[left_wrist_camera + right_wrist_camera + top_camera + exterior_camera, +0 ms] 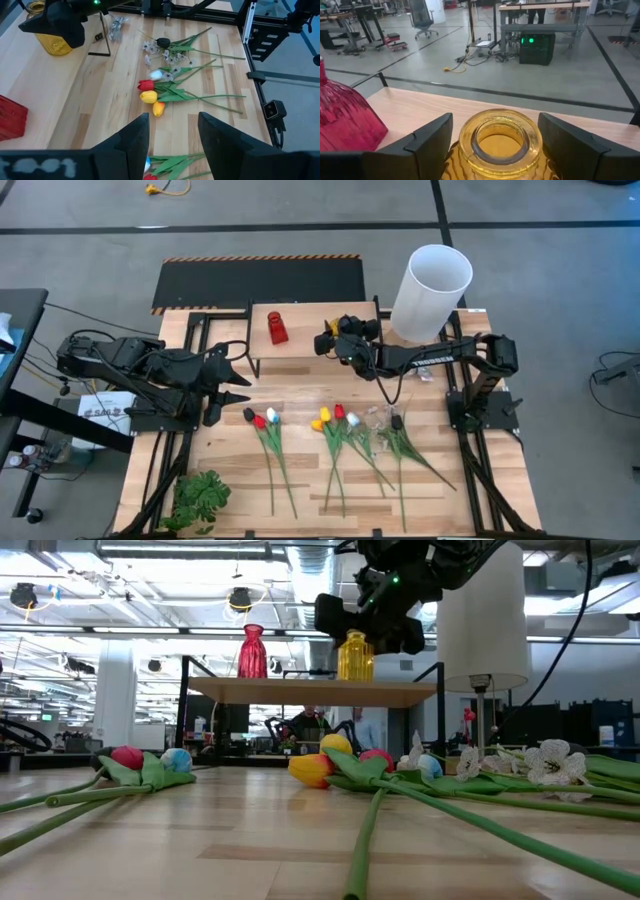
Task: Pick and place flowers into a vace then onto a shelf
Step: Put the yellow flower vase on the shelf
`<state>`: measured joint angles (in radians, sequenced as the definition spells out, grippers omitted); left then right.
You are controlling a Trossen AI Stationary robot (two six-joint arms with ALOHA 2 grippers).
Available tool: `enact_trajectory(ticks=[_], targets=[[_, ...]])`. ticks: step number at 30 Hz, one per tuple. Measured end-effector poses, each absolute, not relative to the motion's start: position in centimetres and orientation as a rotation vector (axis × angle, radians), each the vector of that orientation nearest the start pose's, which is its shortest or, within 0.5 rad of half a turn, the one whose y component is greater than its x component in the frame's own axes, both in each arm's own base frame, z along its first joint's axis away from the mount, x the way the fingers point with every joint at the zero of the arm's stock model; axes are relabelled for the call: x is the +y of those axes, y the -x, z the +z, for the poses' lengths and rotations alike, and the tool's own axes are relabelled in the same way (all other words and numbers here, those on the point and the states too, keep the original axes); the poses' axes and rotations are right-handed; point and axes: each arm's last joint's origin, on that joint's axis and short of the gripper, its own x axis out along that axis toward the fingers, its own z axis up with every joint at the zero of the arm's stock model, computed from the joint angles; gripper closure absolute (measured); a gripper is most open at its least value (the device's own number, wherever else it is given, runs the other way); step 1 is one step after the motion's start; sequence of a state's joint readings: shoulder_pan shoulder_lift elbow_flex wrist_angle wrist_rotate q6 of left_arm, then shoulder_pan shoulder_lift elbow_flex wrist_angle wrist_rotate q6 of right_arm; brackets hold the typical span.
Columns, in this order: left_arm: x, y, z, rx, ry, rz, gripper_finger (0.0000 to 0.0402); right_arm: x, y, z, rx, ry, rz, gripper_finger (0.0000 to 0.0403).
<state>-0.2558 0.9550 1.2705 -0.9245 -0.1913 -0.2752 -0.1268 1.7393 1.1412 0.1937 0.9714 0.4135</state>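
Observation:
The tulips lie flat on the table in two bunches [265, 420] [332, 418], with the white blossom spray [385, 420] beside them. The light-wood shelf [305, 315] stands at the far side and carries a red vase [277, 328] and a yellow vase [333, 328]. My right gripper [500, 145] is open at the yellow vase [500, 137], one finger on each side of its neck, with a gap showing to the left finger. The yellow vase [355, 655] stands upright on the shelf [320, 691]. My left gripper [172, 145] is open above the table's left part, holding nothing.
A tall white cylinder [430, 280] stands at the far right, behind my right arm. A black panel with a striped edge [260, 280] lies beyond the shelf. A leafy green sprig [200, 495] lies at the near left corner. Bare wood shows between the shelf and the flowers.

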Motion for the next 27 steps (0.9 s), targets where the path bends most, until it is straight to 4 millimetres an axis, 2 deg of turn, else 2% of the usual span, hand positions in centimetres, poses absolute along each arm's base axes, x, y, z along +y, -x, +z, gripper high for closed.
enact_trajectory(ticks=[7,27], targets=[[-3.5,-15.7,39.7,0.597,0.133,0.02,0.0244,-7.7,-37.0,24.2,0.16,-0.185,-1.167,0.0129],[-3.5,-15.7,39.7,0.596,0.142,0.03,0.0244,-8.3,-36.7,24.1,0.164,-0.156,-1.245,0.0124]])
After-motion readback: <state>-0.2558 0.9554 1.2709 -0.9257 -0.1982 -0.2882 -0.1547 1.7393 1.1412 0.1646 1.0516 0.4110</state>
